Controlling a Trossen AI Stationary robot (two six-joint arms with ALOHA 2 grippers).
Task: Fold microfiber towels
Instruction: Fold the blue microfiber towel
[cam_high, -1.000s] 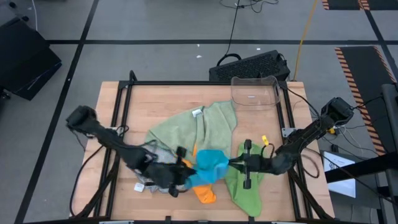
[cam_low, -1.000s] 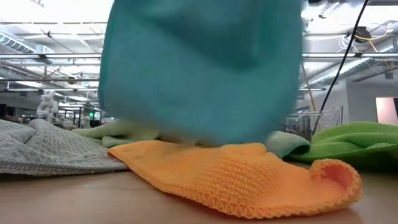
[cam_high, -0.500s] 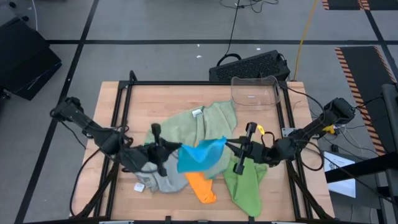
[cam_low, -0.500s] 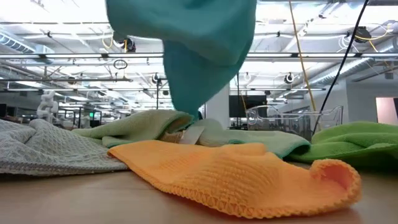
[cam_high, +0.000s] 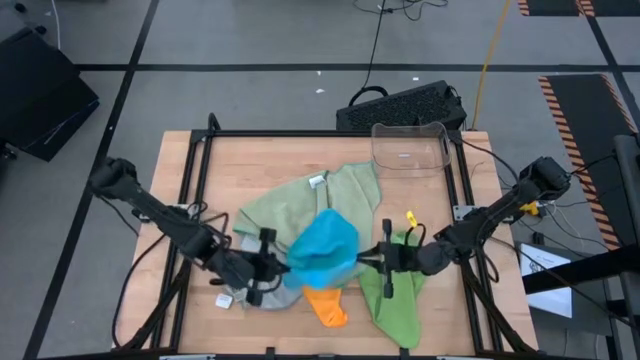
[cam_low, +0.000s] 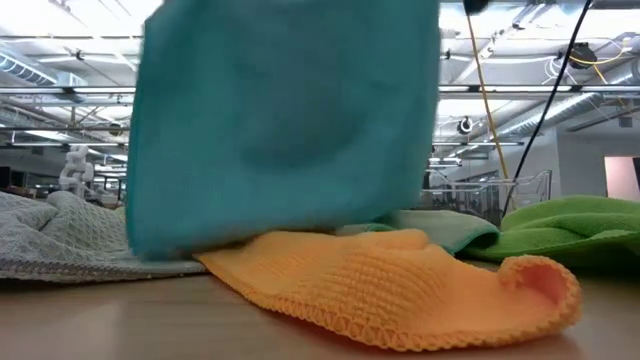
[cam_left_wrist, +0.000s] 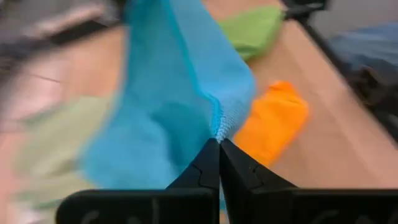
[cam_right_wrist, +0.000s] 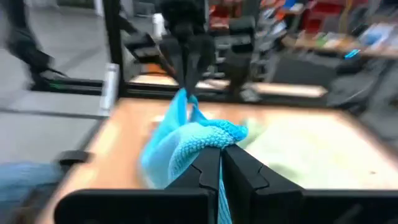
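Observation:
A bright blue microfiber towel (cam_high: 325, 248) hangs spread between my two grippers over the middle of the table. In the low view it is a broad sheet (cam_low: 285, 120). My left gripper (cam_high: 284, 266) is shut on its left end and my right gripper (cam_high: 361, 259) on its right end. Beneath lie an orange towel (cam_high: 326, 306), a grey one (cam_high: 256, 288), a lime green one (cam_high: 396, 300) and a sage green one (cam_high: 305, 205), all on the wood. My left gripper pinches a corner of the blue towel's edge (cam_left_wrist: 220, 128) between its two fingertips, slanting down from the table's left. The cloth hangs away from it, slack. My right gripper pinches a bunched corner (cam_right_wrist: 214, 135) at its fingertips, nearly level, from the table's right. The towel sags slack between the two holds.
A clear plastic bin (cam_high: 410, 148) stands at the table's far right. A black frame (cam_high: 205, 140) rims the tabletop. Bare wood shows at the far left and along the near edge (cam_low: 150, 320).
Both grippers first drew apart and rose, stretching the blue towel high above the pile. Then they came back toward each other and sank. The towel has gone slack and now hangs low as a wide sheet in front of the orange and grey towels.

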